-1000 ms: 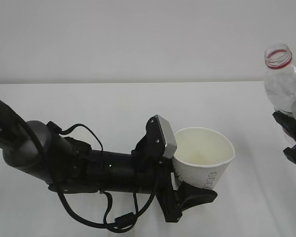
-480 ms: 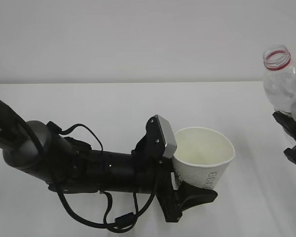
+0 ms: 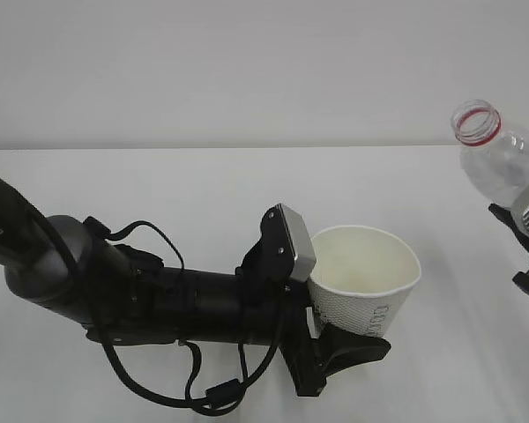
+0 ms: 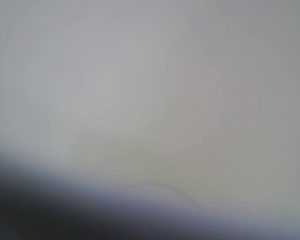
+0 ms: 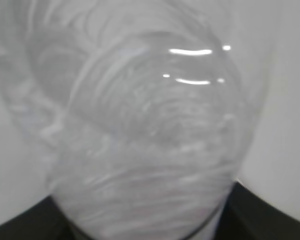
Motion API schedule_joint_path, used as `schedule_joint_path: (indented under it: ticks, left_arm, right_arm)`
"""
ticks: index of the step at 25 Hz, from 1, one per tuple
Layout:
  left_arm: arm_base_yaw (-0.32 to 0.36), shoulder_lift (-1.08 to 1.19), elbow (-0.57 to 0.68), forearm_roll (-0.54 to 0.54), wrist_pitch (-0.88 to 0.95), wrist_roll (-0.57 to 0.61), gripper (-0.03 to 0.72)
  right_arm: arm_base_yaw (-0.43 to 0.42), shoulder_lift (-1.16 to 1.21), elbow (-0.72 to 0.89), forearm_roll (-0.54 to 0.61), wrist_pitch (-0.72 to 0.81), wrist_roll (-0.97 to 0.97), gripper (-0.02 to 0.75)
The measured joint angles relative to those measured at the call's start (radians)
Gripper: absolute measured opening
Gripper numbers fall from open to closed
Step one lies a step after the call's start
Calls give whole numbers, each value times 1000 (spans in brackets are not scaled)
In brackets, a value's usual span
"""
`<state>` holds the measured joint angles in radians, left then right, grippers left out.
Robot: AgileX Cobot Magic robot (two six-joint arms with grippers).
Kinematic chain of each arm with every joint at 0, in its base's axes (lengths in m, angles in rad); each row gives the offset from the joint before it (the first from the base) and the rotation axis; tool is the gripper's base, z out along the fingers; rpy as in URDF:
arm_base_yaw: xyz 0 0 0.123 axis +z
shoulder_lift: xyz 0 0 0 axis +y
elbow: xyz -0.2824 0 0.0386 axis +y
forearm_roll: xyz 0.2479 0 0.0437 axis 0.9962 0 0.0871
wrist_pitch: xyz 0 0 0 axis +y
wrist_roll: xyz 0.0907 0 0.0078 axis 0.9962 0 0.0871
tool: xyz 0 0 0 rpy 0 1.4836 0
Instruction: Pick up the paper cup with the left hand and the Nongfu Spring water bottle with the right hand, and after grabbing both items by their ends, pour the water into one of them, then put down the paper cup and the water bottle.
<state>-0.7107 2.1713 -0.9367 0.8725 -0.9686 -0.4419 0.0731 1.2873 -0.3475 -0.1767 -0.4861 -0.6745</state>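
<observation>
The white paper cup [image 3: 363,284] stands upright at centre right, mouth open, with my left gripper [image 3: 335,310] shut on its lower body; one black finger [image 3: 353,349] wraps under it. The left wrist view shows only a pale blur. At the right edge the clear Nongfu Spring water bottle [image 3: 504,167] leans left. Its uncapped mouth with the red neck ring [image 3: 474,122] is up and to the right of the cup. My right gripper [image 3: 524,250], partly cut off, is shut on the bottle's lower part. The ribbed bottle [image 5: 150,135] fills the right wrist view. I cannot make out the water.
The left arm [image 3: 115,291] with its looped cables lies across the white table [image 3: 203,194] from the left edge to the cup. A plain pale wall [image 3: 247,70] stands behind the table.
The bottle has tipped to the left, and its mouth has moved left and a little down towards the cup. The cup and the left arm have stayed put.
</observation>
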Motion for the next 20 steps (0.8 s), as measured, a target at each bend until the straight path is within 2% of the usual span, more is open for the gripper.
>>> schedule_joint_path:
  ticks: [12, 20]
  left_arm:
    - [0, 0, 0, 0, 0, 0, 517]
    - [0, 0, 0, 0, 0, 0, 516]
  right_arm:
    - [0, 0, 0, -2, -40, -134, 412]
    - [0, 0, 0, -92, -46, -157, 412]
